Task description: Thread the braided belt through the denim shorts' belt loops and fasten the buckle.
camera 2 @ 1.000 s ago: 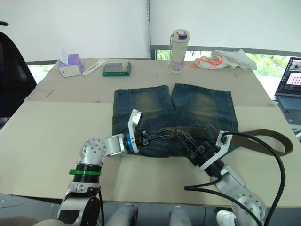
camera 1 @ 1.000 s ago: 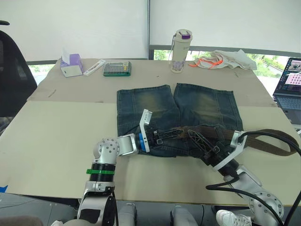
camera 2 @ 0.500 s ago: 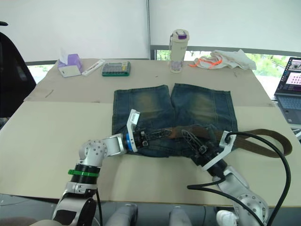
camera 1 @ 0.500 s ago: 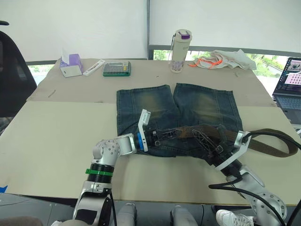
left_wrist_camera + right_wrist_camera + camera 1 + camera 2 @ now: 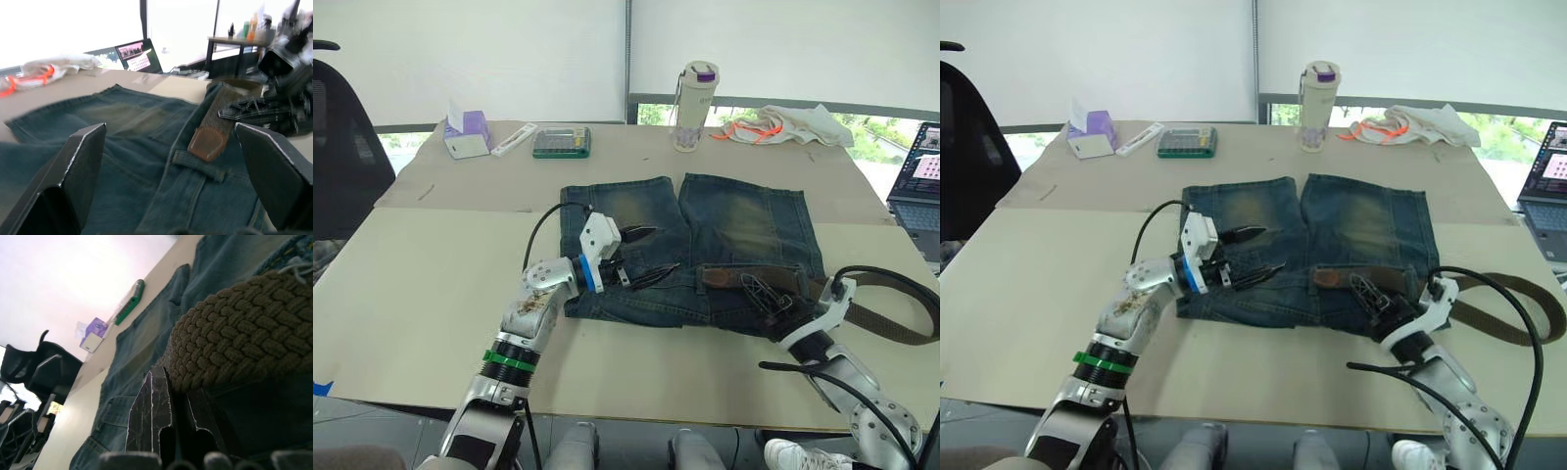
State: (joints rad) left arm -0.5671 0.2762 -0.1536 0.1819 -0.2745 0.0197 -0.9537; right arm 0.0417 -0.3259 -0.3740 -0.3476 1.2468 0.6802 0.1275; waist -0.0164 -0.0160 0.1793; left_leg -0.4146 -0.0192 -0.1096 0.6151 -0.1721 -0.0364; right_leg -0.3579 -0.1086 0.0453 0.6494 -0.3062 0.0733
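Note:
The denim shorts [image 5: 724, 230] lie flat mid-table, waistband toward me. The braided belt [image 5: 889, 321] runs along the waistband from its brown leather tip [image 5: 208, 142] to the right, then curls off the shorts onto the table. One belt loop [image 5: 198, 164] sits just short of that tip. My left gripper [image 5: 649, 255] hovers open over the shorts' left leg, holding nothing. My right gripper [image 5: 751, 285] lies on the waistband's right part, shut on the braided belt [image 5: 234, 338]. The buckle is out of view.
A bottle [image 5: 694, 106], a white cloth with orange cord [image 5: 783, 125], a green case [image 5: 560, 143] and a tissue box [image 5: 466, 135] stand along the far edge. A laptop [image 5: 920, 186] is at far right, a black chair [image 5: 337, 147] at left.
My left gripper has opened, let go of the belt's tip and moved a little away from me. My right gripper has shut on the belt and shifted right. The camera has moved a little.

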